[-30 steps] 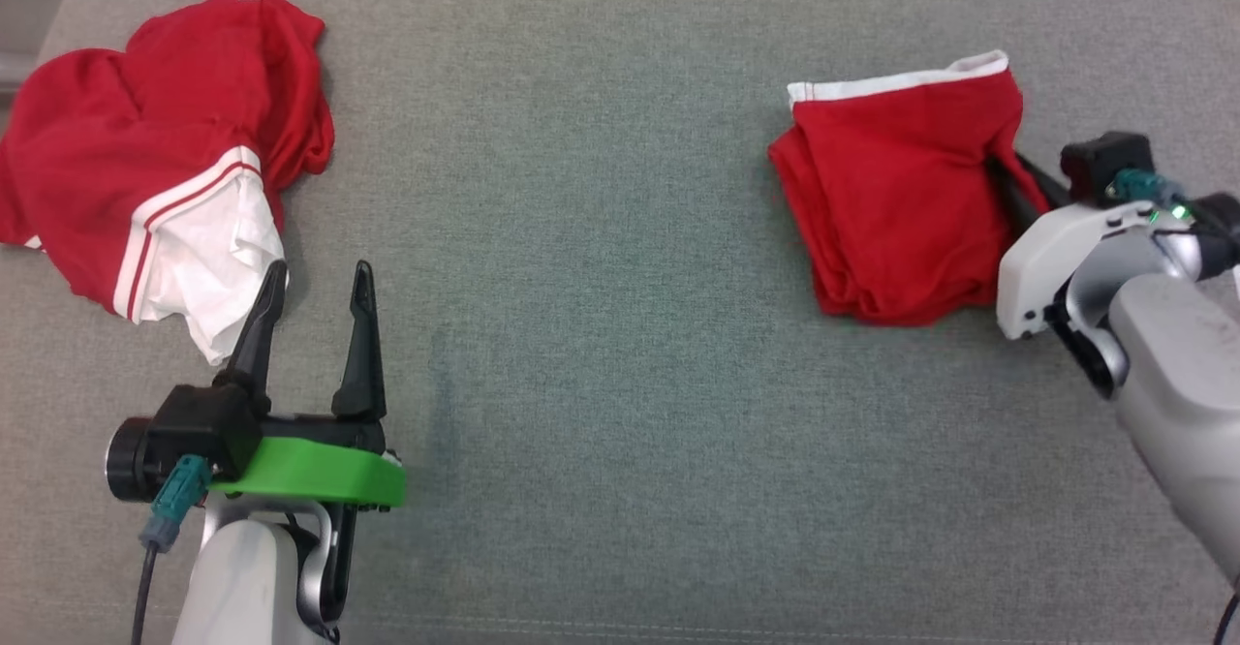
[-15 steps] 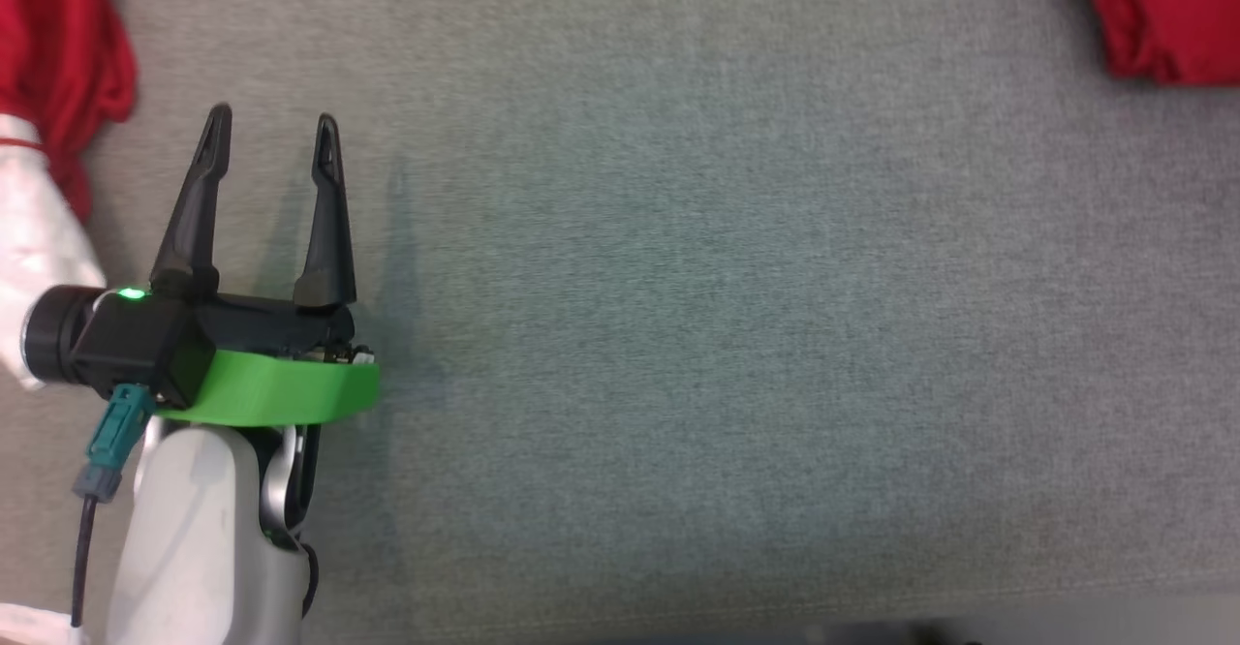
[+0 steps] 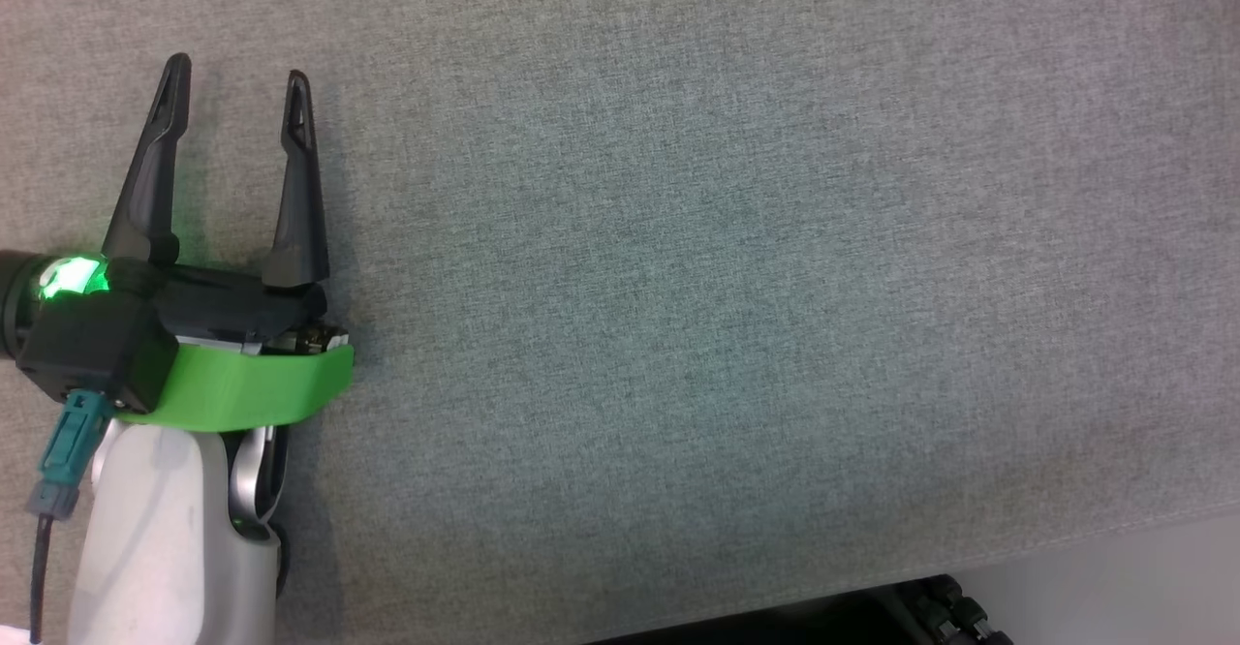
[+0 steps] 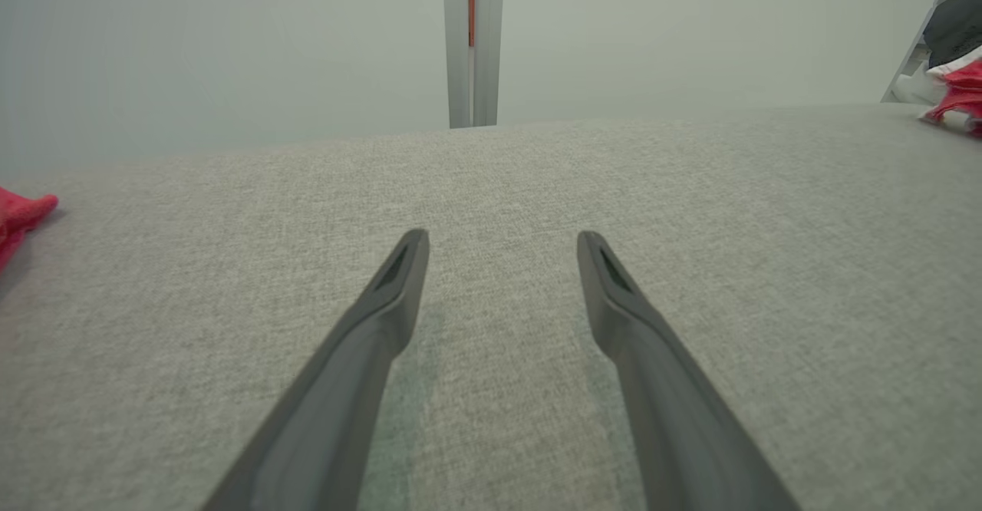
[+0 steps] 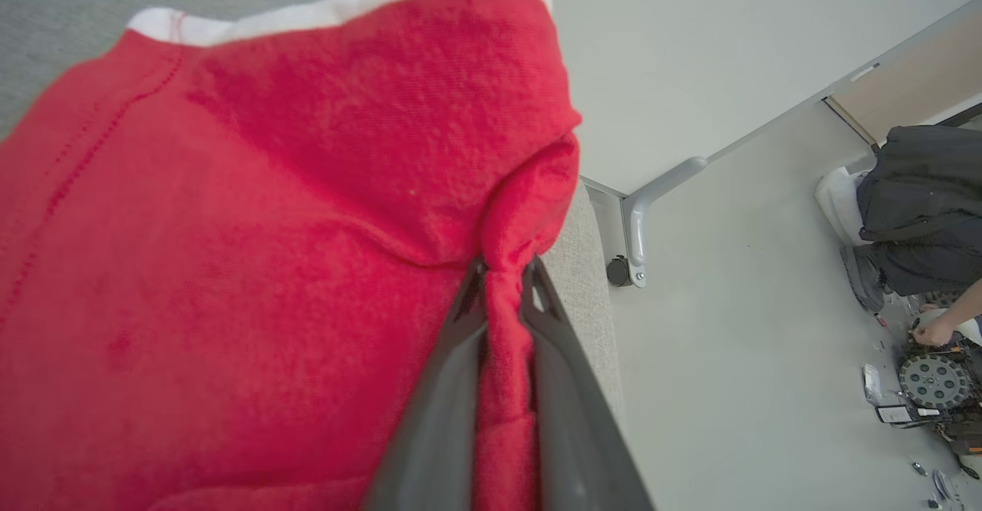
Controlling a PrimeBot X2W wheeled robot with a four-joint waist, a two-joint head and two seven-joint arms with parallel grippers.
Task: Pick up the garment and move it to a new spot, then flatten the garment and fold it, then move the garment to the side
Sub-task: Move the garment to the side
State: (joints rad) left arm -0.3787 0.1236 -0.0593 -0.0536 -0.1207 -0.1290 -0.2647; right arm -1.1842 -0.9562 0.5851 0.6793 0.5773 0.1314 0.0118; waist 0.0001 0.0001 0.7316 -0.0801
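Note:
The folded red garment [image 5: 253,250] with a white band along its far edge lies on the grey cushioned surface [image 5: 46,28], close to that surface's edge. My right gripper [image 5: 502,285] is shut on a fold of the garment's edge, red cloth pinched between both fingers. My left gripper [image 3: 235,93] rests open on bare grey fabric at the head view's left, nothing between its fingers; the same gripper [image 4: 502,254] shows open in the left wrist view.
A crumpled red cloth [image 4: 19,215] lies off to the left wrist view's left, and a red and white pile [image 4: 955,97] at its far right. The surface's front edge [image 3: 969,558] runs along the bottom right. A person [image 5: 913,212] crouches on the floor.
The head camera has swung down, so both red garments and the right arm have slid out of its frame. The left gripper stays open.

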